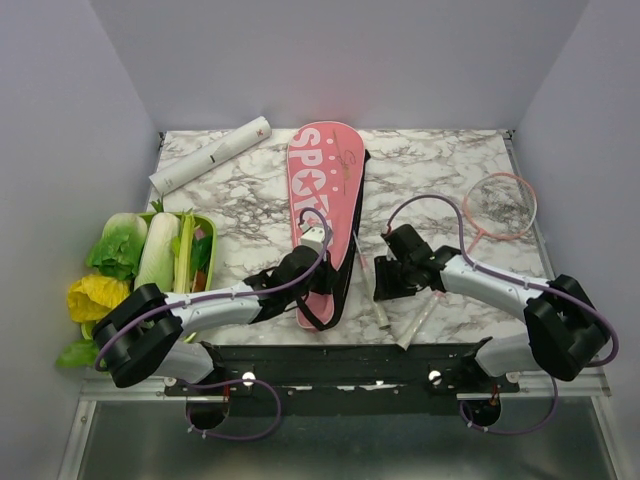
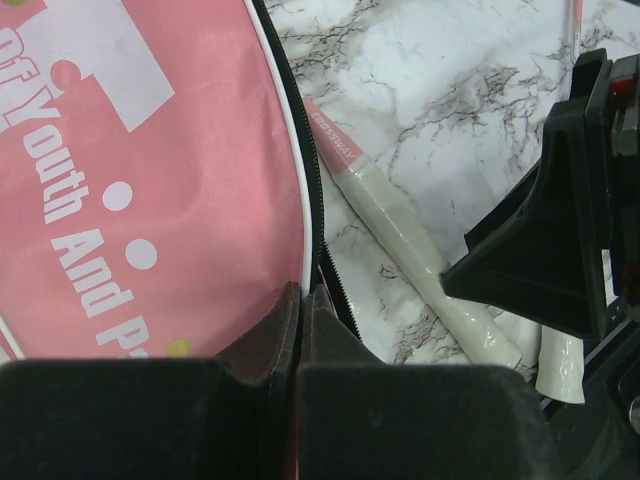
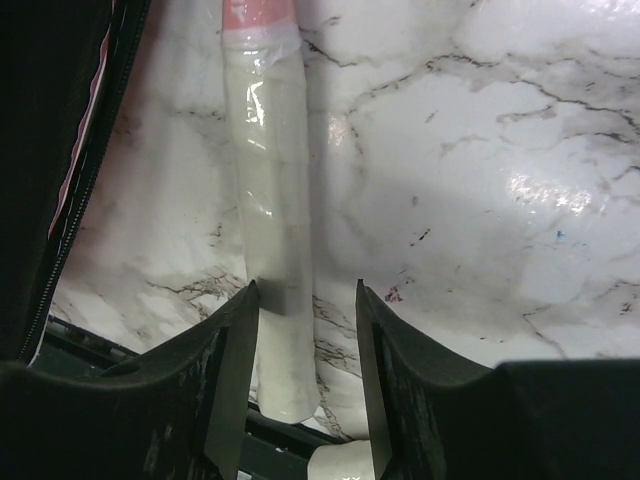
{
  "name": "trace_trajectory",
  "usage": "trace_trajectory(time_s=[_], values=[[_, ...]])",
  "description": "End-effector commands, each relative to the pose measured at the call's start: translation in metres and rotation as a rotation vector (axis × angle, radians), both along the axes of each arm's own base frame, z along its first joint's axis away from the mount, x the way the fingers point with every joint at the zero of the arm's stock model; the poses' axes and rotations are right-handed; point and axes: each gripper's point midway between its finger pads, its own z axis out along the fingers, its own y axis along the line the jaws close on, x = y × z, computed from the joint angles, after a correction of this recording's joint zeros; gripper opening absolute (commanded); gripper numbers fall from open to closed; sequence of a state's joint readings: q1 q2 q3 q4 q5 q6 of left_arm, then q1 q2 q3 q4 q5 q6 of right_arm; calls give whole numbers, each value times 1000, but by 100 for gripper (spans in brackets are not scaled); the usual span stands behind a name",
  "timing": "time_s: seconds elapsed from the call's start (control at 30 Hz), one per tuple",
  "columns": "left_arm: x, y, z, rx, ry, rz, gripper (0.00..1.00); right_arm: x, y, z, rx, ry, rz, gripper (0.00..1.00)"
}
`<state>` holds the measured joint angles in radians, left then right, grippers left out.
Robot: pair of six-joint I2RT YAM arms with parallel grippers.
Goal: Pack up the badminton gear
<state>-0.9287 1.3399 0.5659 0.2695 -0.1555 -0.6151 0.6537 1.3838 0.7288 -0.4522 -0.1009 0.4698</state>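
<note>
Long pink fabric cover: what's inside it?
Only a pale racket handle shows beside the black zip edge of the long pink fabric cover; its head is hidden; fabric covers everything inside.

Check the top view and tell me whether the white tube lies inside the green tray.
No, the white tube lies on the marble table, beyond the green tray and apart from it.

White arms (image 1: 495, 285), black joints (image 1: 135, 335), purple cables (image 1: 430, 203), black pincers (image 2: 302, 305)
</note>
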Motion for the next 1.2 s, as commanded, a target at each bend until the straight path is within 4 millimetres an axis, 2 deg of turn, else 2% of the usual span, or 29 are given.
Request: trace_trajectory(time_s=[0.0,0.27,0.37,0.47,0.5,0.6,0.87,1.03,1.17], values=[[1,-4,5,-47,-11,-6,0,-13,9,-1,40,23,12,52],[0,-4,8,-52,-15,-8,0,-17,18,-15,23,52,10,52],[-1,-2,6,-50,-14,-8,0,-16,20,-19,21,57,7,49],[-3,-2,4,-56,-6,-13,0,-13,20,-24,9,62,-15,26],[-4,-2,3,-59,-5,-15,0,-11,20,-24,3,57,-24,13],[-9,-5,-1,-65,10,-34,0,-1,25,-17,6,34,-39,1],[-24,-12,-13,-79,40,-61,0,37,54,34,68,-58,-40,1],[-28,-15,-16,-94,57,-67,0,43,73,41,132,-42,-32,1],[-28,-17,-17,-99,61,-69,0,38,88,43,224,-21,-24,1]])
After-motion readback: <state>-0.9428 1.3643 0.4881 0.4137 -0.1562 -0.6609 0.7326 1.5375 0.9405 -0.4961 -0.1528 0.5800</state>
